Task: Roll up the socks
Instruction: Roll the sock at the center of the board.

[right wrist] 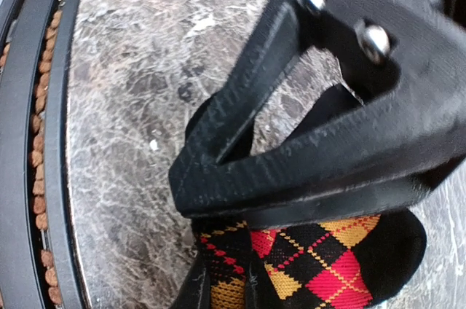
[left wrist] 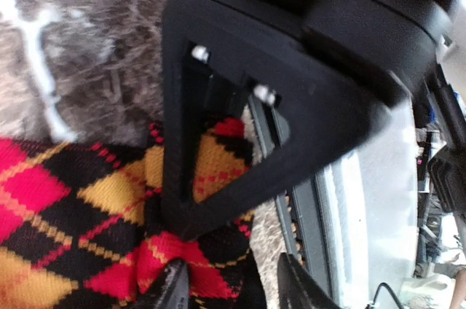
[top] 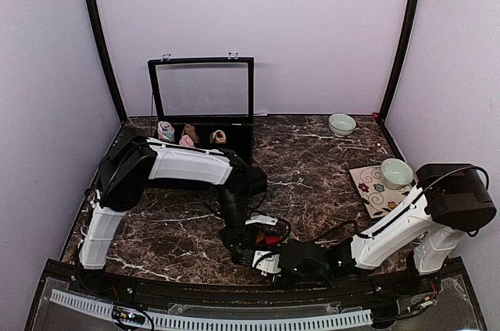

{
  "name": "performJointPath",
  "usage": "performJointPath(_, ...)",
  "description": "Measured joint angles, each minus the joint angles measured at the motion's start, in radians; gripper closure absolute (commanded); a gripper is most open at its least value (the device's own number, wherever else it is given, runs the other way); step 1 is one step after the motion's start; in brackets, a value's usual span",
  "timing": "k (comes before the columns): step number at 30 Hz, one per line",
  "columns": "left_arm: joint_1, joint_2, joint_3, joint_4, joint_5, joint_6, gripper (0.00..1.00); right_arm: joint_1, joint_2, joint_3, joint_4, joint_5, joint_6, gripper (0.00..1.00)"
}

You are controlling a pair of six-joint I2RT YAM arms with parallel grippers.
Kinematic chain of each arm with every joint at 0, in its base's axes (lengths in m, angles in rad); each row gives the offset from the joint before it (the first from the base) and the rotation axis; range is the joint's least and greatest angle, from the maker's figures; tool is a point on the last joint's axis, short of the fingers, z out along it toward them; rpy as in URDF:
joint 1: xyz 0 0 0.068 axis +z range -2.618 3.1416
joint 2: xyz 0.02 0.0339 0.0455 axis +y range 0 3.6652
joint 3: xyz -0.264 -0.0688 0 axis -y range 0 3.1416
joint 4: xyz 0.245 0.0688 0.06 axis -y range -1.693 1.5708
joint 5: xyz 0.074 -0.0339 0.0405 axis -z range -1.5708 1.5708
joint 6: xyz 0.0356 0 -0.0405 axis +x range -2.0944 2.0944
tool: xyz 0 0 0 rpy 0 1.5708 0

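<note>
A black sock with red and yellow argyle diamonds lies on the marble table near its front edge; from above only a small patch of this sock shows between the two grippers. My left gripper hangs over the sock's end, jaws apart, with cloth against one finger and bare table by the other. My right gripper is shut on a fold of the sock. In the top view the left gripper and right gripper stand almost touching. The striped cream sock is out of view.
An open black case with small sock rolls stands at the back. A bowl sits at the back right, another bowl on a floral mat. The table's front rail runs right beside the grippers.
</note>
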Motion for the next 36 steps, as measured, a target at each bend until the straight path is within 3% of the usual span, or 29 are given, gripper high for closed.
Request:
performJointPath(13,0.119,-0.295,-0.244,0.295,-0.263,-0.169,0.54,-0.019,0.008,-0.129,0.235,-0.055,0.222,1.0)
performJointPath(23,0.11,-0.452,-0.318,0.332,-0.238,-0.131,0.56,-0.083,0.046,-0.192,0.396,-0.149,0.54,1.0)
performJointPath(28,0.109,-0.538,-0.463,0.396,-0.207,-0.126,0.55,-0.098,0.051,-0.224,0.451,-0.179,0.674,1.0)
performJointPath(32,0.064,-0.598,-0.535,0.422,-0.203,-0.099,0.56,-0.116,0.071,-0.222,0.475,-0.207,0.759,1.0)
performJointPath(36,-0.049,-0.59,-0.528,0.438,-0.232,-0.053,0.57,-0.149,0.09,-0.227,0.515,-0.261,0.836,1.0)
